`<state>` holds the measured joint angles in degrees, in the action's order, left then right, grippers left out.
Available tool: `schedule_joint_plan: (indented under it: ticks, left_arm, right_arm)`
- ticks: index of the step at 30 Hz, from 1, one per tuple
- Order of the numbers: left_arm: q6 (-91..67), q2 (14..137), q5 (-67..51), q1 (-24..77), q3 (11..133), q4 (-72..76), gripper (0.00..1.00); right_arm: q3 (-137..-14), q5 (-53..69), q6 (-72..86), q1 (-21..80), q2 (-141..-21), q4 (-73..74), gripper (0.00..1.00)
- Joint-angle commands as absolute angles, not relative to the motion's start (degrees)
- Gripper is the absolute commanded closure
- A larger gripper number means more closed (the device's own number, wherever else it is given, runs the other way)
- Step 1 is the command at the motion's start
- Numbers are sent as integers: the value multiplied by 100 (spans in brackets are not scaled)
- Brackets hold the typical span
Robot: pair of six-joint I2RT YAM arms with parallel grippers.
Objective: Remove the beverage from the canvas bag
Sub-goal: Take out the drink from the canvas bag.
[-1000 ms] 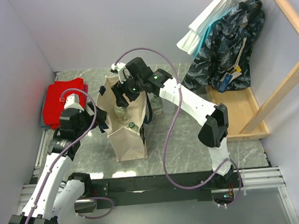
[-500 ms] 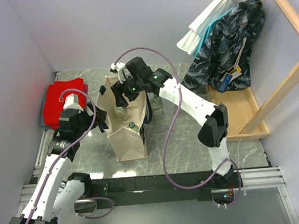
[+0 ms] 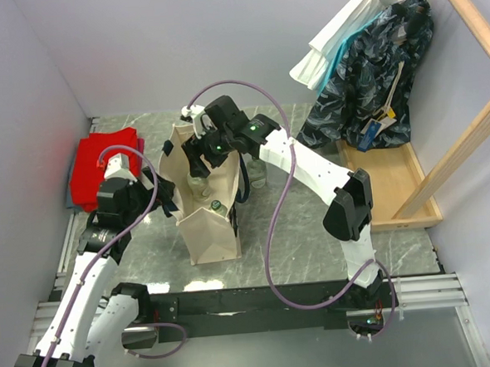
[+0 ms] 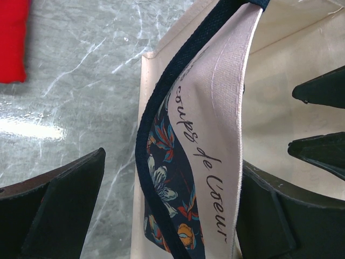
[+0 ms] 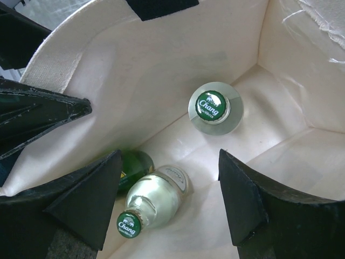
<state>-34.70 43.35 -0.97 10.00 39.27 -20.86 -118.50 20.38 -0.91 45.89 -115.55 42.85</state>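
Note:
The beige canvas bag [image 3: 210, 227] with navy strap handles stands open mid-table. My right gripper [image 3: 203, 153] hangs open over its mouth; in the right wrist view [image 5: 171, 162] its jaws are wide and empty. Below it in the bag are an upright clear Chang bottle [image 5: 214, 108], a leaning clear bottle [image 5: 153, 202] with a green cap, and a green bottle [image 5: 135, 164], partly hidden. My left gripper [image 3: 167, 196] is at the bag's left rim. In the left wrist view [image 4: 172, 162] its jaws are open astride the bag's wall and navy strap [image 4: 161, 145].
A red folded cloth [image 3: 102, 167] lies at the far left by the wall. What looks like a clear bottle [image 3: 257, 173] stands just right of the bag. Clothes [image 3: 371, 76] hang on a wooden rack [image 3: 412, 198] at the right.
My right gripper has shifted very slightly over the bag's mouth. The left arm and the bag have not visibly moved.

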Motion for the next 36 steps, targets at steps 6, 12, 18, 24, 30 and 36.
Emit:
schedule_joint_plan:
  ticks: [6,12,18,24,30,36]
  left_arm:
    - [-3410,4272,-35,1020,4069,-2109,3]
    - [-3393,4298,-35,1020,4087,-2118,3]
    - [-3401,4280,-26,1020,4070,-2092,4]
    - [-3384,4281,-18,1020,4105,-2145,3]
    - [-3410,4227,-9,1020,4078,-2162,4]
    - [-3410,4298,-18,1020,4087,-2118,4]
  right_arm:
    - [-12024,1916,-70,4614,-11619,4113,22]
    - [-11901,1740,-26,4614,-11566,3894,22]
    - [-11962,1740,-9,4605,-11610,3797,22]
    - [-12024,1801,-26,4605,-11654,3797,21]
    - [-12015,2047,-96,4605,-11812,3964,21]
    - [-12340,2268,-167,4623,-12216,4254,22]
